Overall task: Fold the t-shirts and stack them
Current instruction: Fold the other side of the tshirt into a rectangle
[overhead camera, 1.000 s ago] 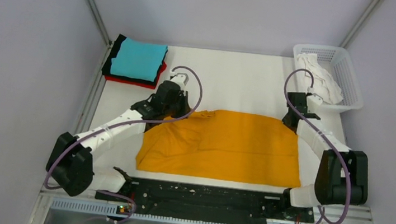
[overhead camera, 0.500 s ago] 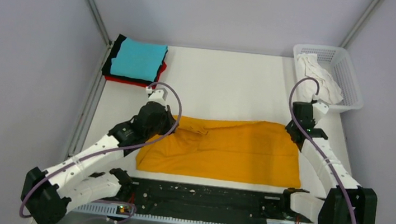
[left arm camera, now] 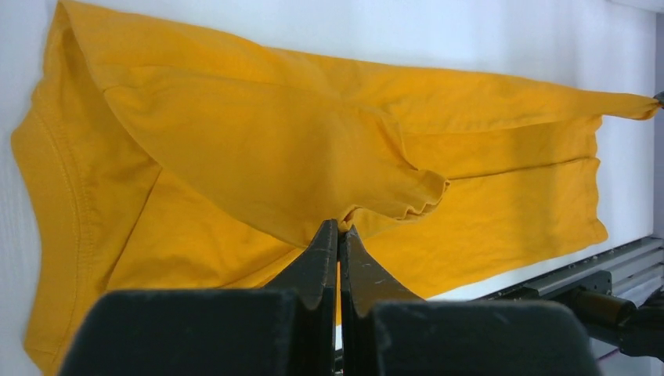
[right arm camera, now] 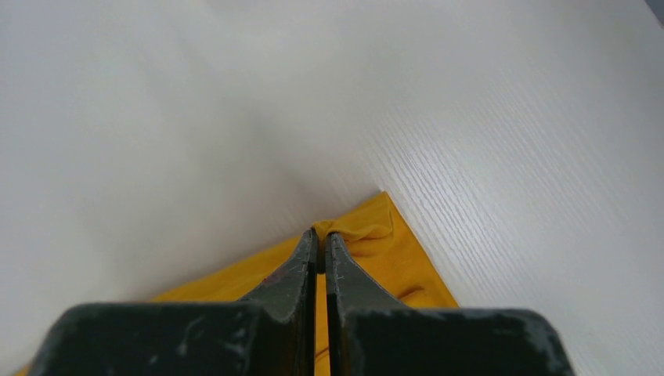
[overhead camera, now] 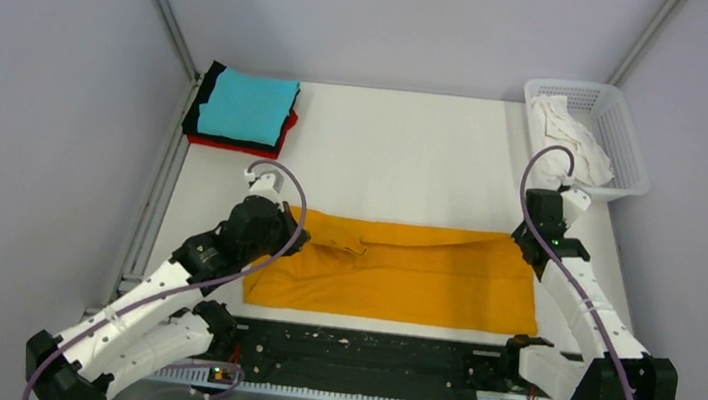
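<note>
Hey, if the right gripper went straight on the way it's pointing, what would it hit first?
The right gripper is shut on a corner of the orange-yellow cloth t-shirt. Past that corner only the white tabletop shows, so it would probably meet that surface first, though depth is unclear.

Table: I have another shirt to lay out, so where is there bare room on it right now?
The widest bare patch of the table lies beyond the orange-yellow shirt, between the folded stack and the basket. The near half is crowded: the shirt spans it, with the left end effector and right end effector pinching its far edge at each end.
</note>
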Robot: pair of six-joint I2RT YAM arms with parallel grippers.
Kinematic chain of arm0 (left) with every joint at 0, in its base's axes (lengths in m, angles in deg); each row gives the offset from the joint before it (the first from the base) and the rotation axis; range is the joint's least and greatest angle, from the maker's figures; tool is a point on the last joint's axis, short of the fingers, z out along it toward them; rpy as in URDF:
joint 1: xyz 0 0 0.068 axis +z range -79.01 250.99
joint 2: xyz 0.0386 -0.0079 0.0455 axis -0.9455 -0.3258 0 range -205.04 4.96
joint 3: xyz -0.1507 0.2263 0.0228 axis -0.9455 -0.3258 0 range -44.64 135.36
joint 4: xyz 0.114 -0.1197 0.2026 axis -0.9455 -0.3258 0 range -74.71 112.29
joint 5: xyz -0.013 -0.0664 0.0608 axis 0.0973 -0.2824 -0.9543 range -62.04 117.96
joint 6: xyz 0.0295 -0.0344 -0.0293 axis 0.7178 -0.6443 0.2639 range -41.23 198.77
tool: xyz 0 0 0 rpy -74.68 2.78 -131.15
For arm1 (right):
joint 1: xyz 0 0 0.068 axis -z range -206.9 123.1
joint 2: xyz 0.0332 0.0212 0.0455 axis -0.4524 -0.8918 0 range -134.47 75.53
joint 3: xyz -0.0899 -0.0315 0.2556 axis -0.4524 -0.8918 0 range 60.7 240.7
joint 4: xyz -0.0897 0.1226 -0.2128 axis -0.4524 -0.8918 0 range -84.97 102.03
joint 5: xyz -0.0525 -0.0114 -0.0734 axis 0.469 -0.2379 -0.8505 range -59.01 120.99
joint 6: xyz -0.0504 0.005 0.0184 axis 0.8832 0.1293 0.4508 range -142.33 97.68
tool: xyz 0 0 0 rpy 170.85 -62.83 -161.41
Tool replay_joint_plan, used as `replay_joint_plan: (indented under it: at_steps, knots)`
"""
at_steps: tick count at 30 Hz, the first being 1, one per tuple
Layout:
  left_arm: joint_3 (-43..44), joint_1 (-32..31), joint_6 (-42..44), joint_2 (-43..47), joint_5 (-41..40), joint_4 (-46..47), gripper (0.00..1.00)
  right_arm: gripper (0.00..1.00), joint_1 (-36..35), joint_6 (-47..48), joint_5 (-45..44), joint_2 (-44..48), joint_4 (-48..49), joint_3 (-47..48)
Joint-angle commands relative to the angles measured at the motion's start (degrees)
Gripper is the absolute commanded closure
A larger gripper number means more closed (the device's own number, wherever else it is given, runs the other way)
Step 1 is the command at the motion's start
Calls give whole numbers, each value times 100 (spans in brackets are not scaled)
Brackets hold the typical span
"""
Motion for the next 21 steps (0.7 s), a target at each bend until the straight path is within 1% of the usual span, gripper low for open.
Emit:
replay_joint_plan:
  at_steps: [1,7,10,15,19,21]
  knots:
    - [-82,-49,-161,401,231,-281,100,100,-41,-3,-10,180,-101,-80]
    - [-183,-102,-419,534,477,-726,100,100,-50,-93,180,343,-116,-297]
    - [-282,-126,-566,730,480,-987,100,100,-58,-60,127,451,-203,-386]
    - [-732,-135,-777,1138,621,-1111,100,100,-56,-172,175,576,-251,-580]
    - [-1092,-136,-1031,1332,740,-1124,100,98,-61,-298,87,595,-331,-644]
    - [-1217,-135,-1184,1452,748,-1228,97,94,-60,-469,13,635,-452,-639]
